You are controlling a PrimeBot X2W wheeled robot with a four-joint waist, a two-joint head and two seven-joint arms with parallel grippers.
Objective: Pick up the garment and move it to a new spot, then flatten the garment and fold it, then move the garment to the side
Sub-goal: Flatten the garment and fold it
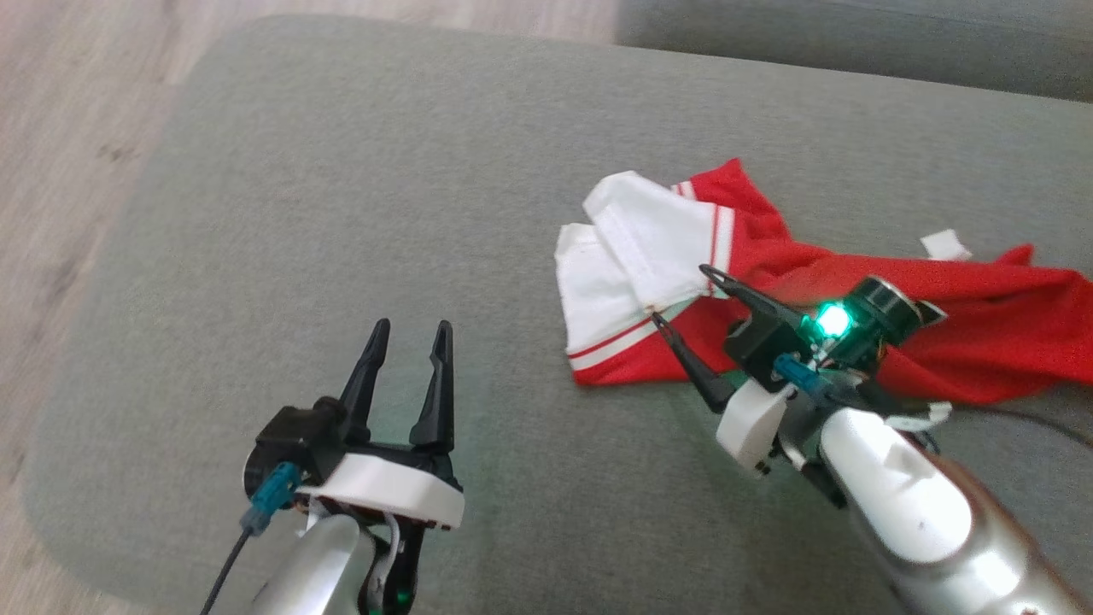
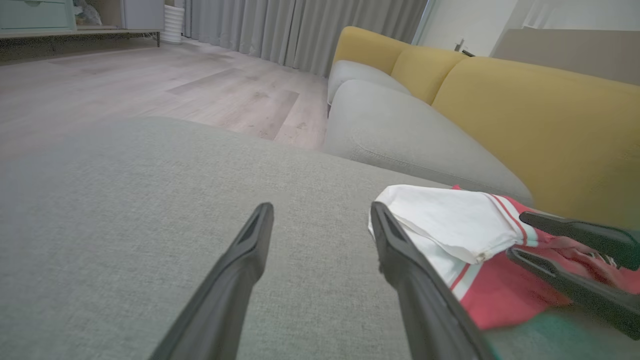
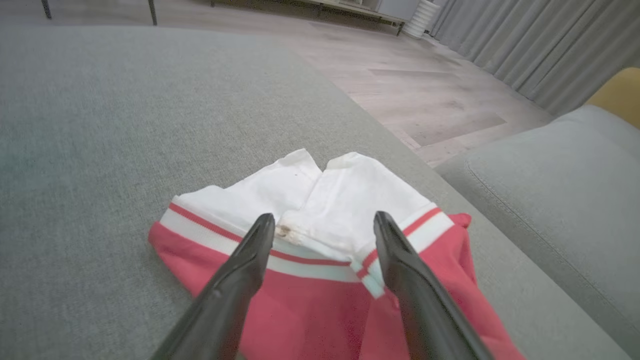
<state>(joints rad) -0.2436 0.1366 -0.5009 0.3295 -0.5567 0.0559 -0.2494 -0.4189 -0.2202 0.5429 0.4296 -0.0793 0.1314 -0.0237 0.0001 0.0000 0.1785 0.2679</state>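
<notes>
Garment [image 1: 803,269] first: we see it, red with a white, red-striped end, lying crumpled on the right half of a wide grey cushion [image 1: 341,196]. It sits toward the far edge, its white end pointing left and the red cloth trailing off to the right under our right wrist. A small white label [image 1: 946,246] lies just beside its far side; we cannot tell whether it is attached. Our right gripper [image 1: 680,294] is over the white end with its jaws apart and nothing clamped between them. From that wrist we see the two fingers standing either side of the seam where two white flaps meet, near a small brown mark, though we cannot tell whether the tips touch the cloth. Our left gripper [image 1: 412,325] is well to the left of the garment over bare grey fabric, jaws likewise apart and holding nothing, fingers pointing toward the far edge. Beyond that far edge a grey sofa seat [image 2: 400,135] sits close, a narrow gap between the two, and behind it rise yellow backrests [image 2: 540,115]. Pale wooden floor [image 1: 60,171] runs along the cushion's left side and on toward grey curtains [image 2: 300,30] and a low cabinet [image 2: 35,17] at the far wall.
</notes>
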